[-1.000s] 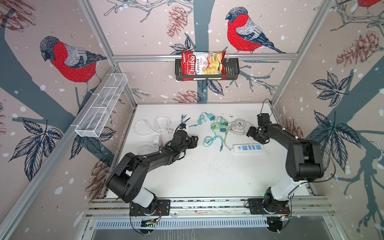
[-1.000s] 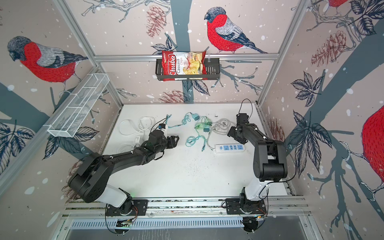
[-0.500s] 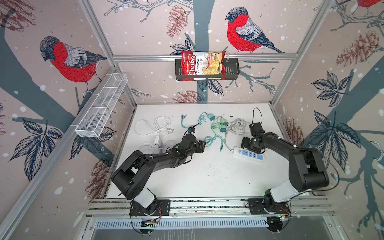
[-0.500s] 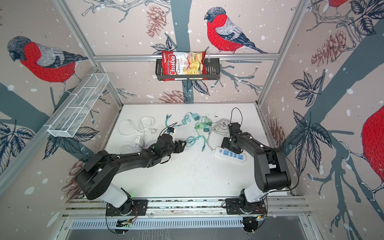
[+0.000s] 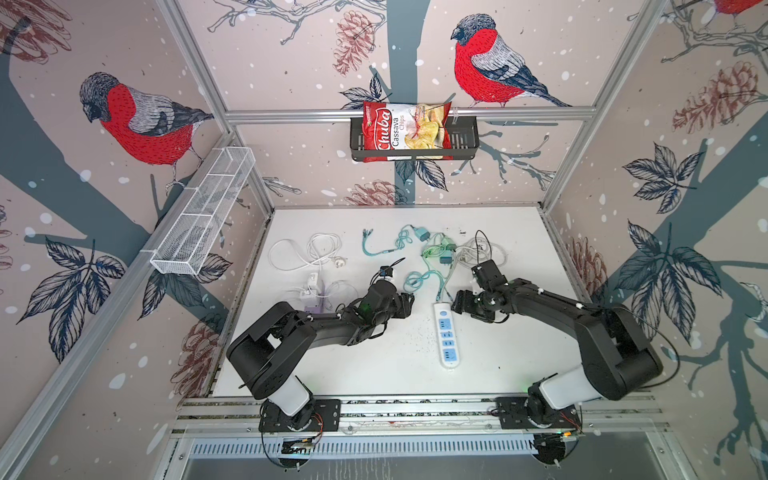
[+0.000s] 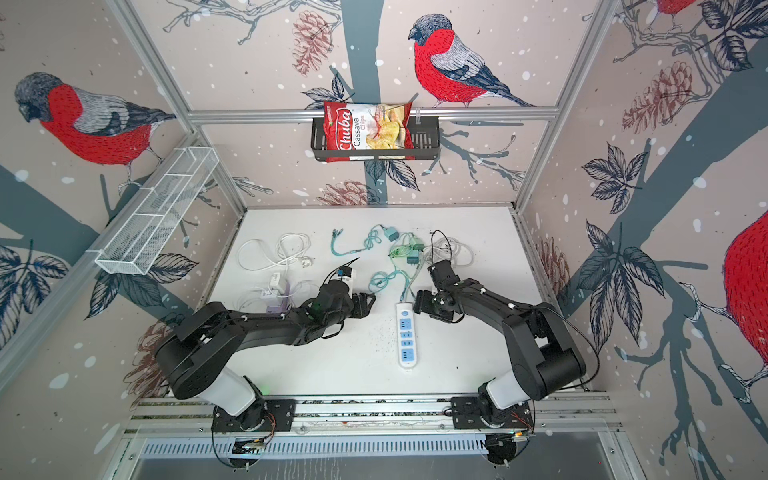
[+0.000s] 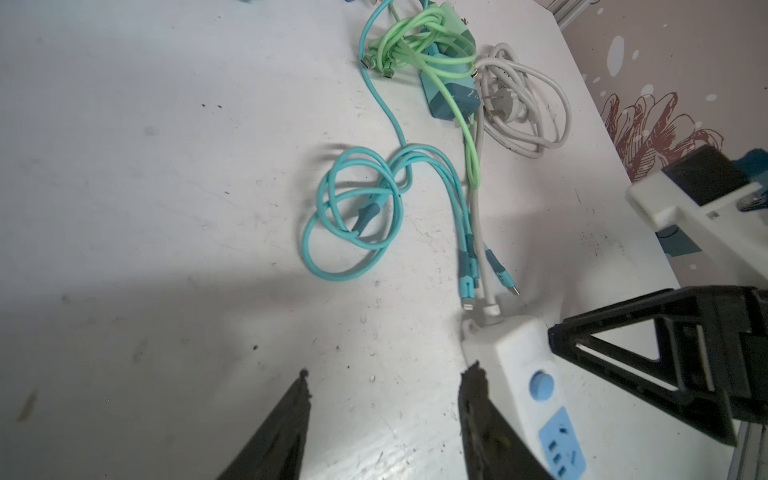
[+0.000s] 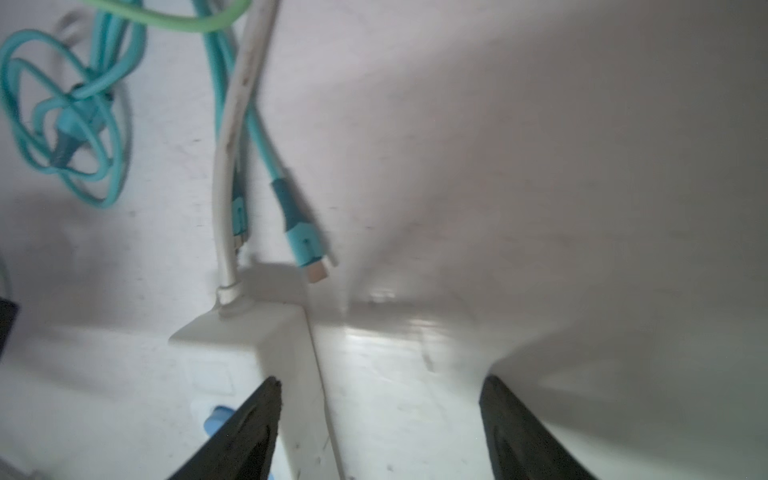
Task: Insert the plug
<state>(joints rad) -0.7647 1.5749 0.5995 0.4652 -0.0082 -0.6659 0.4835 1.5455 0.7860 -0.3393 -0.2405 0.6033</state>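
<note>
A white power strip (image 5: 446, 334) (image 6: 406, 336) with blue sockets lies lengthwise in the middle of the table, its cord end toward the back. My left gripper (image 5: 409, 301) (image 7: 388, 374) stands open just left of that end, with one finger (image 7: 473, 386) beside the strip (image 7: 519, 361). My right gripper (image 5: 457, 303) (image 8: 381, 380) is open on the other side, one finger (image 8: 257, 411) over the strip's edge (image 8: 270, 332). A teal plug adapter (image 7: 451, 97) (image 5: 445, 259) lies in the cable tangle behind. Neither gripper holds anything.
Teal cable loops (image 5: 417, 280) and loose connectors (image 7: 467, 274) lie right behind the strip. The strip's coiled white cord (image 5: 482, 249) is at the back right. White cables (image 5: 307, 253) and adapters (image 5: 311, 289) lie at the left. A chips bag (image 5: 405, 131) hangs in the wall basket.
The power strip has swung from lying crosswise at the right to lengthwise in the middle, pushed by the right gripper moving left and forward. The left gripper has moved right toward it.
</note>
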